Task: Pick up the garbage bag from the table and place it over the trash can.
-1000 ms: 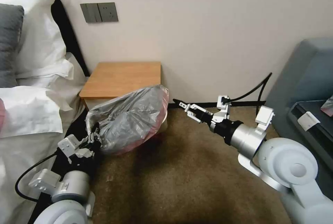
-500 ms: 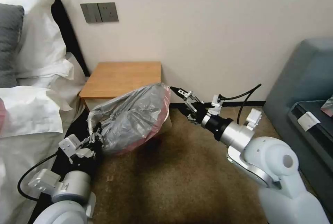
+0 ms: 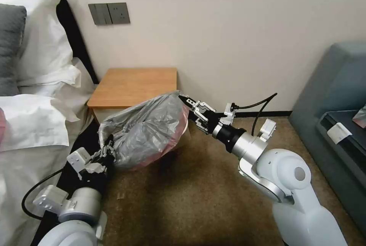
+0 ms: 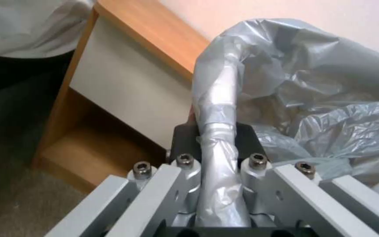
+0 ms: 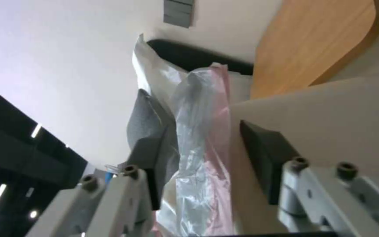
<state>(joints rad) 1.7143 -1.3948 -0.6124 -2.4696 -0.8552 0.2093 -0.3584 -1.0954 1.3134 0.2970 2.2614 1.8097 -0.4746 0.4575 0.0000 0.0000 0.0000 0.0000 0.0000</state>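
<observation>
The grey garbage bag (image 3: 146, 130) with its pinkish rim hangs stretched in front of the table (image 3: 133, 84), draped over the trash can, of which a cream sliver (image 3: 185, 128) shows. My left gripper (image 3: 108, 150) is shut on a twisted strand of the bag (image 4: 218, 108) at its lower left end. My right gripper (image 3: 189, 106) is open at the bag's upper right edge. In the right wrist view the bag's rim (image 5: 202, 108) runs between the right gripper's fingers (image 5: 260, 151), next to the can's beige wall (image 5: 330, 108).
A bed with white pillows (image 3: 38, 55) lies along the left. A grey sofa (image 3: 335, 86) stands on the right. Brown carpet (image 3: 198, 200) lies open in front. The wall with sockets (image 3: 109, 13) is close behind the table.
My right arm swung left and its open gripper reached the bag's upper right rim. The left gripper kept its hold and shifted slightly right with the bag.
</observation>
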